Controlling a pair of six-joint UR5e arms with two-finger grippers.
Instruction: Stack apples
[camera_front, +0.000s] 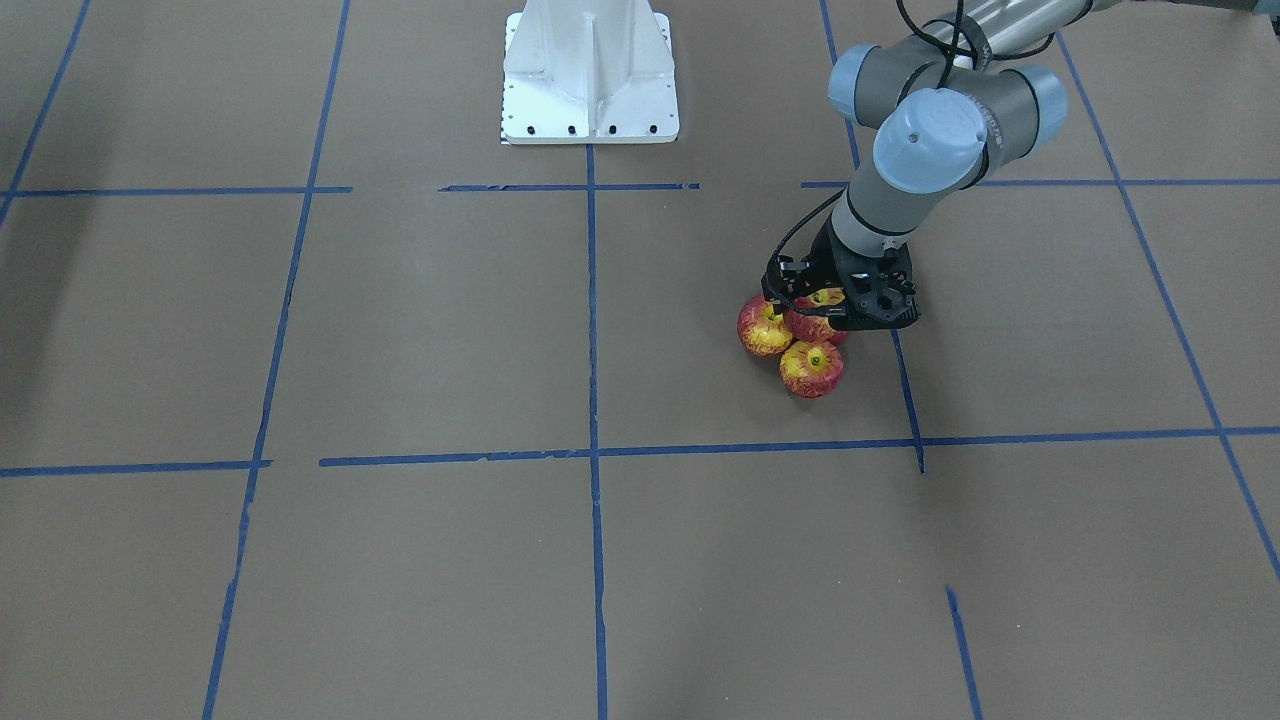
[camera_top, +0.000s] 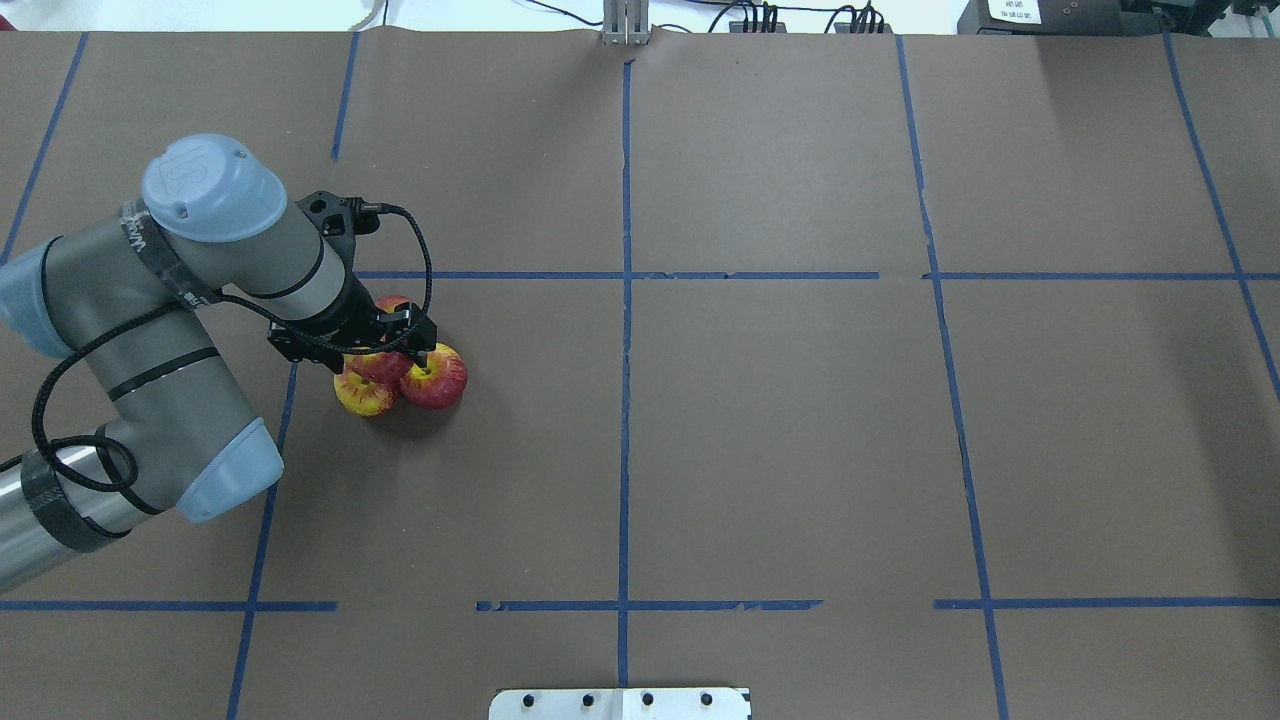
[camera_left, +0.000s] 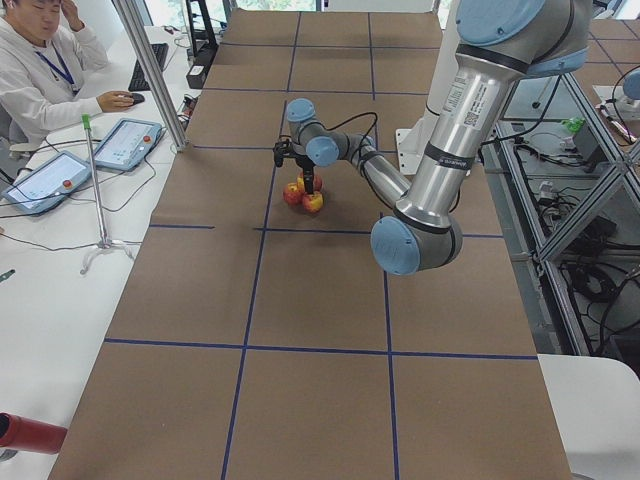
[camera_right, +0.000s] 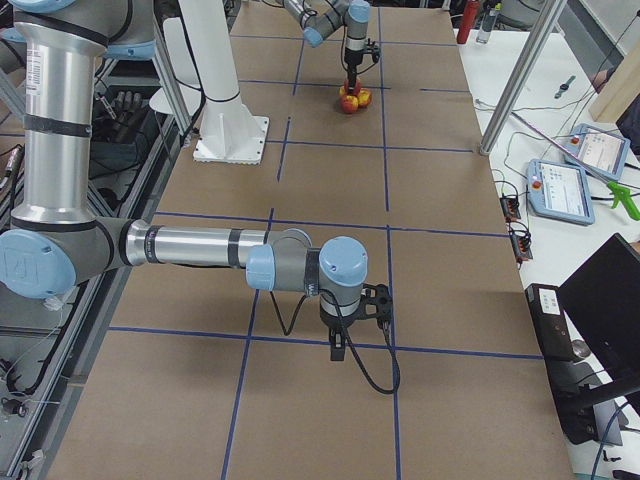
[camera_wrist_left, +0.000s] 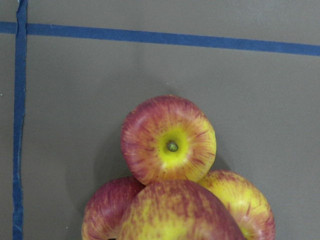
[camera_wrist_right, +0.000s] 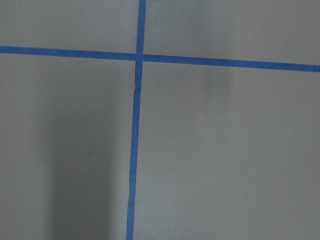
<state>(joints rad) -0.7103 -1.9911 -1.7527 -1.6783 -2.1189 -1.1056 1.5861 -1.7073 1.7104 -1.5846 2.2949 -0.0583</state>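
Note:
Four red-and-yellow apples form a small pile on the brown table. In the left wrist view three lie on the table: a far one (camera_wrist_left: 169, 141), a left one (camera_wrist_left: 102, 210) and a right one (camera_wrist_left: 245, 205). The fourth apple (camera_wrist_left: 177, 212) rests on top of them. My left gripper (camera_front: 820, 310) reaches down over this top apple (camera_front: 815, 325). Its jaws stand apart on either side, and a thin gap shows beside the visible finger (camera_front: 774, 300). The pile also shows in the overhead view (camera_top: 437, 378). My right gripper (camera_right: 340, 345) hangs over bare table far from the apples; I cannot tell whether it is open.
The white robot base plate (camera_front: 590, 75) stands at the table's robot side. Blue tape lines (camera_front: 592, 450) divide the brown surface into squares. An operator (camera_left: 40, 70) sits at a side table with tablets (camera_left: 125, 143) beyond the left end.

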